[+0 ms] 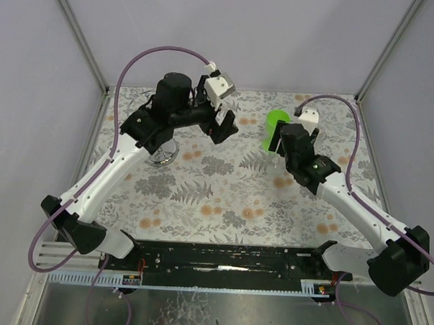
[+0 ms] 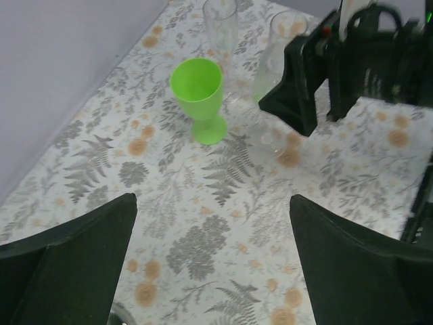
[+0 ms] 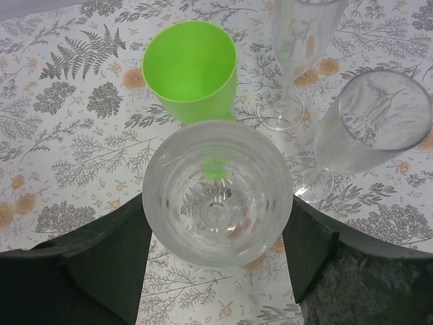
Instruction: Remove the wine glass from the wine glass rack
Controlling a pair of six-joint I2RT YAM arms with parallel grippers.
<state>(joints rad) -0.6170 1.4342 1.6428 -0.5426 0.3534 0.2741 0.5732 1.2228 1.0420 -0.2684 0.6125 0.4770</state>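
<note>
The tabletop (image 1: 201,205) is viewed from high above and behind, arm bases (image 1: 81,232) at 6 o'clock. An oblique, farther view is taken from the left gripper (image 2: 211,203); a close, steep one from the right gripper (image 3: 216,203). The green cup (image 1: 276,125) is shared by all three.

Clear wine glass (image 3: 216,203) upright in right pincer (image 3: 216,233), silver rack (image 1: 164,159) well apart
</note>
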